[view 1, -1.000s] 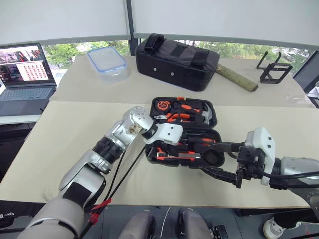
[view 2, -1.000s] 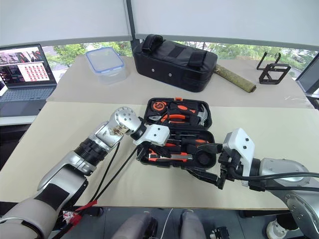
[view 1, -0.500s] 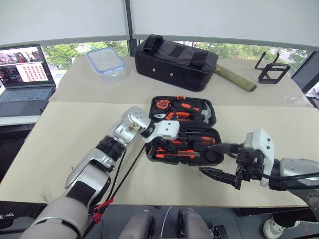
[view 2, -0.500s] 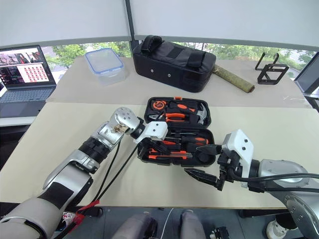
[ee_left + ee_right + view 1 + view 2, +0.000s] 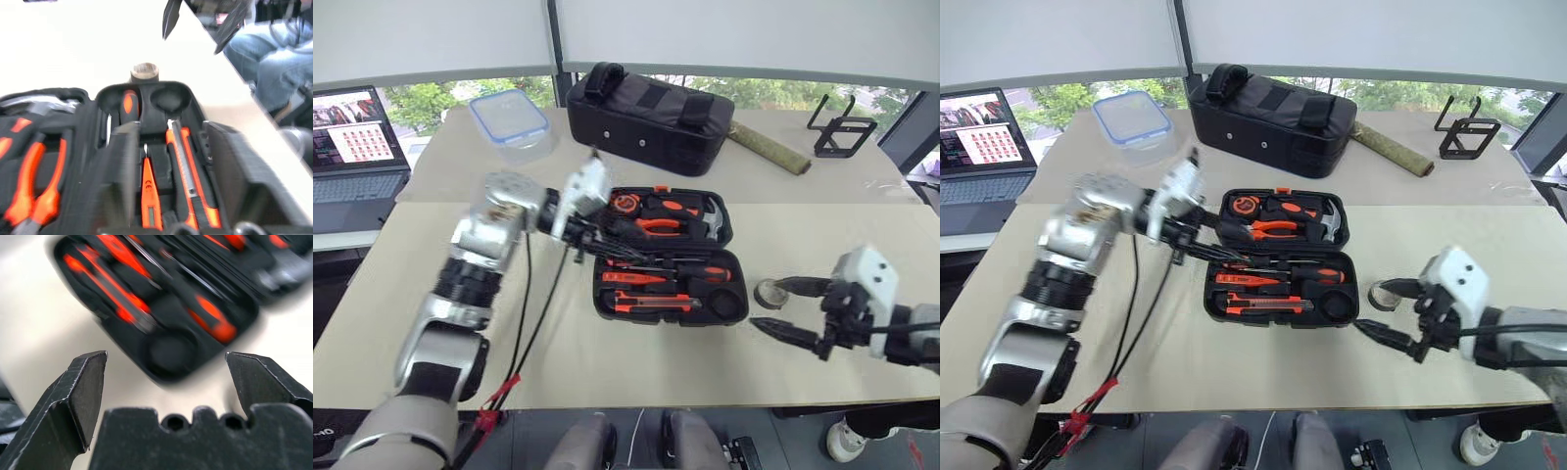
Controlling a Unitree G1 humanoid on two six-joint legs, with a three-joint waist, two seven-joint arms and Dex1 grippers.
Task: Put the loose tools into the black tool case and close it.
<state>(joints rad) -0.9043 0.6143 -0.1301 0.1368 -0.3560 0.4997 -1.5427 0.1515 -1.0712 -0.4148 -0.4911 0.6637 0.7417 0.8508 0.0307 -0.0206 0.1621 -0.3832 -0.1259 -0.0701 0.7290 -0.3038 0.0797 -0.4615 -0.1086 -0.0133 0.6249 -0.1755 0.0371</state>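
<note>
Right gripper [image 5: 783,307], nearest me, has its fingers spread wide and empty beside the small grey tape roll [image 5: 770,293] on the table [image 5: 636,367]. Left gripper [image 5: 597,238], fingers apart, hovers over the open black tool case [image 5: 668,259] beyond.

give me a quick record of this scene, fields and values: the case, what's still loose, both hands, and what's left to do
case: black tool case lying open on the table
inside: screwdrivers and utility knife seated in slots
loose: grey tape roll on the table beside the case
round slot: empty
left hand: over the case's left edge, holding nothing
right hand: open, empty, beside the tape roll
remaining: tape roll in, lid shut
</note>
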